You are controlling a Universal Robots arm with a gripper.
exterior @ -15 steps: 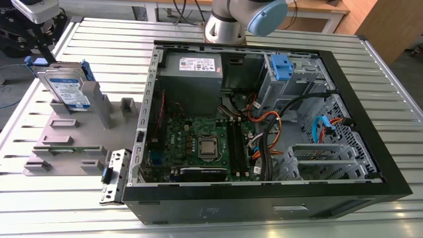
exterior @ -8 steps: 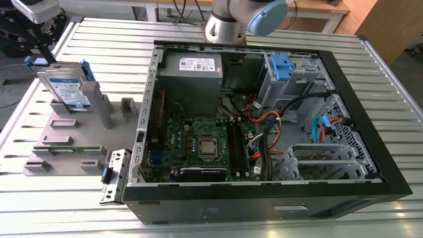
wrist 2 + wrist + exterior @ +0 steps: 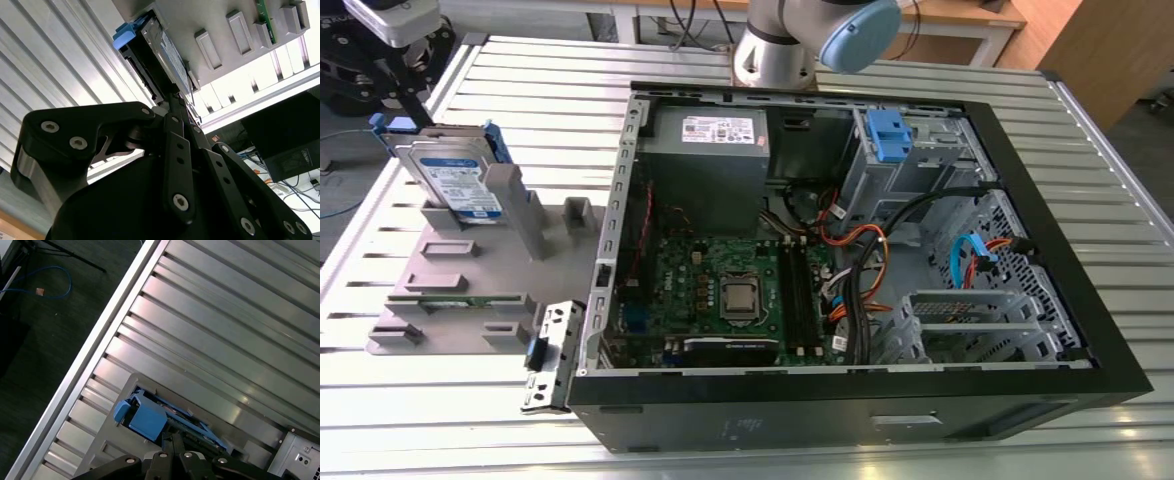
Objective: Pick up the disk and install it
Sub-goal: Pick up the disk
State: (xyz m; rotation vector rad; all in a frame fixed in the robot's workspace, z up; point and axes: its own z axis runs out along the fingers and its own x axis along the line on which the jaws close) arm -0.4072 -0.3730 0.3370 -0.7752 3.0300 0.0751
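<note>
Where the grey rack [image 3: 467, 270] sits on the slatted table [image 3: 1067, 130], just beside the open computer case [image 3: 1014, 390] on the exterior view's left, the disk [image 3: 454, 180] stands on edge in a slot. The gripper [image 3: 175, 100] is at the disk's upper edge, by its blue frame. Whether it clamps the disk cannot be told. The table's edge runs near the rack on the side away from the case.

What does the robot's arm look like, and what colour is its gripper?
The arm is a round, silvery-grey tube with a light blue cap on its joint. The gripper is black, built from chunky jointed bars dotted with round silver screws.
</note>
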